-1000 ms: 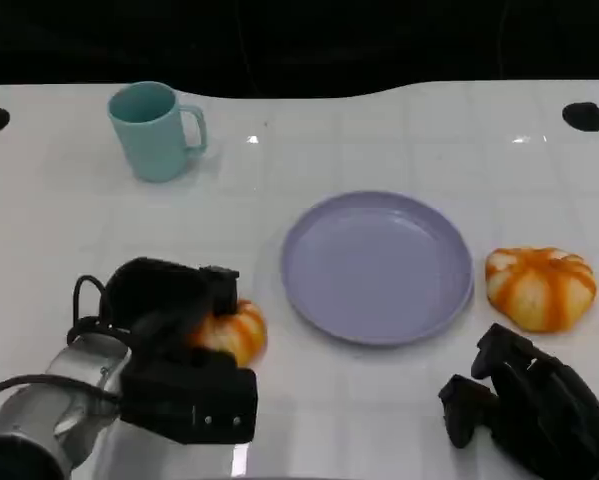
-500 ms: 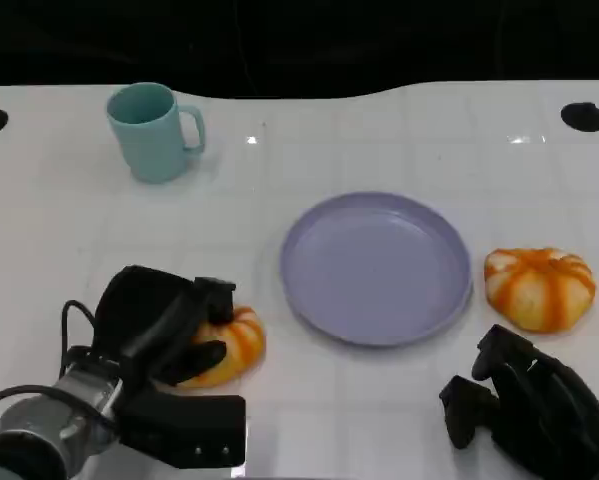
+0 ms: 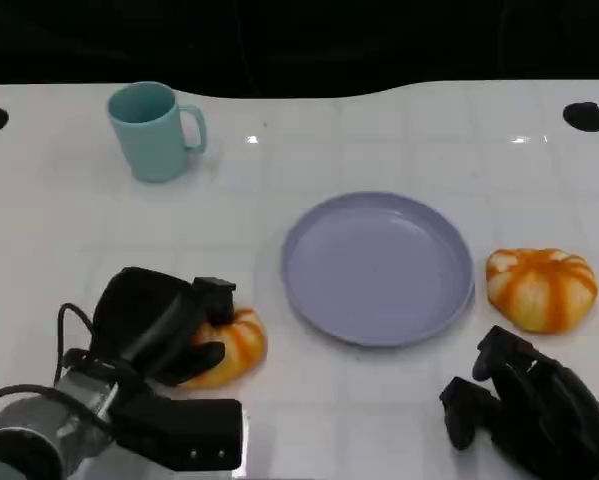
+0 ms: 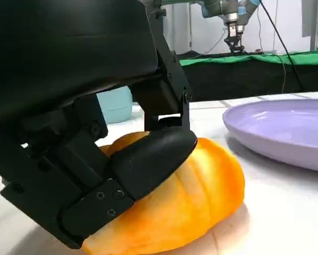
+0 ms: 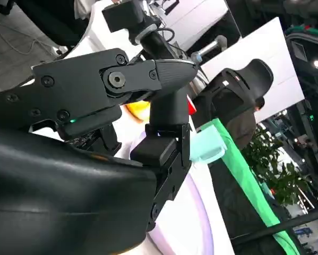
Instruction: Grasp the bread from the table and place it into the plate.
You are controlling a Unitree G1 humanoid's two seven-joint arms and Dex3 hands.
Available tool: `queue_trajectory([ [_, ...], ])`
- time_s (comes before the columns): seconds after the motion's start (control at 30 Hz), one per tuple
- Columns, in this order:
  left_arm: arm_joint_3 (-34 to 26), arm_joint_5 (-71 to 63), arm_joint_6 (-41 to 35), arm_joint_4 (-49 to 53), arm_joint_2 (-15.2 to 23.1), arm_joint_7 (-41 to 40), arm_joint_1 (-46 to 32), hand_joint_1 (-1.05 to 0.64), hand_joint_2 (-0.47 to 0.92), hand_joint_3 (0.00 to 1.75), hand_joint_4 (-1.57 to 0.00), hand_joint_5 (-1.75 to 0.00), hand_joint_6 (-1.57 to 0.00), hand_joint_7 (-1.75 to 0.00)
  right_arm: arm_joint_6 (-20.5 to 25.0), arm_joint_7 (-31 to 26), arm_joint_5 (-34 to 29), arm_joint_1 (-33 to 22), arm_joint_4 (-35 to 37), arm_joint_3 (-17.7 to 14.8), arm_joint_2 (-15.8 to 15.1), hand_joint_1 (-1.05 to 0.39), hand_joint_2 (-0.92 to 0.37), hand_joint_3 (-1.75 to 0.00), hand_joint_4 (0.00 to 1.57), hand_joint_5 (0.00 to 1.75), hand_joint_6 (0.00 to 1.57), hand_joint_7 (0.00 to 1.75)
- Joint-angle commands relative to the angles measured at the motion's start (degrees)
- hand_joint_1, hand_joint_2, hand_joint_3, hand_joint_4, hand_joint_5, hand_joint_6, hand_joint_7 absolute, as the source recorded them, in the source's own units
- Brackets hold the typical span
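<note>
Left of the round lavender plate (image 3: 377, 267), we see our left hand (image 3: 159, 325) closed on top of a glossy orange bun (image 3: 234, 345); right hand (image 3: 524, 405) lies curled, empty. A teal mug (image 3: 154, 130) stands well behind.

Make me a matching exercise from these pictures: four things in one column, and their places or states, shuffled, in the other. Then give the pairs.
Things:
1. mug
2. plate
3. left hand
4. right hand

Places or states:
A. holds nothing, near the table's front edge
B. far left of the table, upright
C. on a bun
D. bare, in the middle of the table

Pairs: 1-B, 2-D, 3-C, 4-A
</note>
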State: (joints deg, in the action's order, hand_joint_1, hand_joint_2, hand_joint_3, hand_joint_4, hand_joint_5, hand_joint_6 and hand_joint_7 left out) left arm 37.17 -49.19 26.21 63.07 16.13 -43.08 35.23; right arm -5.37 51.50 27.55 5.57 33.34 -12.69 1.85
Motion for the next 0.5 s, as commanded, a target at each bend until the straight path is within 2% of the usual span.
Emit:
queue_trajectory([
  [0.03, -0.6, 1.8, 0.3, -2.7, 2.2, 7.5, -2.6, -1.05, 0.43, 1.75, -1.56, -1.59, -1.35, -1.45, -0.9, 0.6, 0.3, -0.3, 0.5, -0.3, -0.9, -0.57, -0.92, -0.20, 0.77, 1.72, 0.70, 1.39],
  [0.1, -0.9, 2.9, -0.4, -6.0, 3.4, 13.5, -3.1, -1.05, 0.40, 1.74, -1.51, -1.50, -1.31, -1.38, -0.3, 0.3, 0.4, -0.3, 0.4, -0.2, -0.9, -0.58, -0.92, -0.18, 0.77, 1.72, 0.71, 1.37],
  [0.17, -1.2, 3.6, -2.1, -10.4, 4.8, 19.9, -4.0, -1.05, 0.28, 1.67, -1.43, -1.43, -1.21, -1.31, 0.0, 0.0, 0.3, -0.3, 0.3, -0.2, -0.9, -0.59, -0.92, -0.17, 0.78, 1.71, 0.72, 1.35],
  [0.23, -1.6, 4.1, -4.3, -16.1, 6.6, 26.2, -5.3, -1.05, 0.25, 1.49, -1.32, -1.44, -0.97, -1.35, -0.1, 0.0, 0.2, -0.3, 0.3, -0.2, -1.0, -0.59, -0.92, -0.17, 0.78, 1.71, 0.72, 1.36],
  [0.27, -1.9, 4.2, -5.4, -18.7, 7.3, 28.6, -6.1, -1.05, 0.32, 1.24, -1.21, -1.46, -0.71, -1.44, -0.1, -0.1, 0.2, -0.3, 0.3, -0.2, -1.0, -0.59, -0.92, -0.17, 0.78, 1.71, 0.73, 1.36],
  [0.3, -2.3, 4.3, -7.2, -22.4, 8.1, 31.8, -7.0, -1.05, 0.35, 1.13, -1.17, -1.46, -0.62, -1.49, -0.3, -0.1, 0.0, -0.3, 0.3, -0.1, -1.0, -0.59, -0.92, -0.17, 0.78, 1.71, 0.73, 1.36],
  [0.33, -2.7, 4.4, -9.2, -26.4, 9.0, 35.2, -8.0, -1.05, 0.52, 0.78, -0.86, -1.48, -0.31, -1.59, -0.5, -0.2, -0.1, -0.3, 0.2, -0.1, -1.0, -0.59, -0.92, -0.18, 0.78, 1.71, 0.72, 1.37],
  [0.37, -3.3, 4.4, -11.1, -29.9, 9.6, 38.1, -9.0, -1.05, 0.65, 0.51, -0.67, -1.52, -0.16, -1.62, -0.5, -0.3, -0.1, -0.3, 0.2, -0.1, -0.9, -0.59, -0.92, -0.18, 0.78, 1.71, 0.72, 1.37],
  [0.4, -3.8, 4.4, -13.0, -33.5, 10.2, 40.7, -10.0, -1.05, 0.75, 0.32, -0.52, -1.55, -0.08, -1.61, -0.6, -0.2, 0.0, -0.3, 0.2, -0.1, -0.9, -0.60, -0.92, -0.18, 0.78, 1.71, 0.72, 1.37],
  [0.43, -4.2, 4.2, -14.6, -36.5, 10.7, 42.9, -10.9, -1.05, 0.83, 0.17, -0.27, -1.62, -0.03, -1.55, -0.4, -0.1, 0.1, -0.3, 0.2, -0.1, -0.9, -0.59, -0.92, -0.18, 0.78, 1.70, 0.72, 1.37],
  [0.47, -4.6, 4.0, -16.0, -38.9, 11.0, 44.7, -11.7, -1.05, 0.85, 0.11, -0.14, -1.67, -0.02, -1.52, -0.4, -0.1, 0.2, -0.3, 0.2, -0.2, -0.9, -0.59, -0.92, -0.18, 0.78, 1.70, 0.72, 1.37],
  [0.5, -4.9, 3.6, -17.3, -40.9, 11.3, 46.1, -12.4, -1.05, 0.87, 0.08, -0.07, -1.68, -0.01, -1.49, -0.3, -0.1, 0.2, -0.3, 0.2, -0.1, -0.9, -0.59, -0.92, -0.18, 0.78, 1.70, 0.72, 1.37],
])
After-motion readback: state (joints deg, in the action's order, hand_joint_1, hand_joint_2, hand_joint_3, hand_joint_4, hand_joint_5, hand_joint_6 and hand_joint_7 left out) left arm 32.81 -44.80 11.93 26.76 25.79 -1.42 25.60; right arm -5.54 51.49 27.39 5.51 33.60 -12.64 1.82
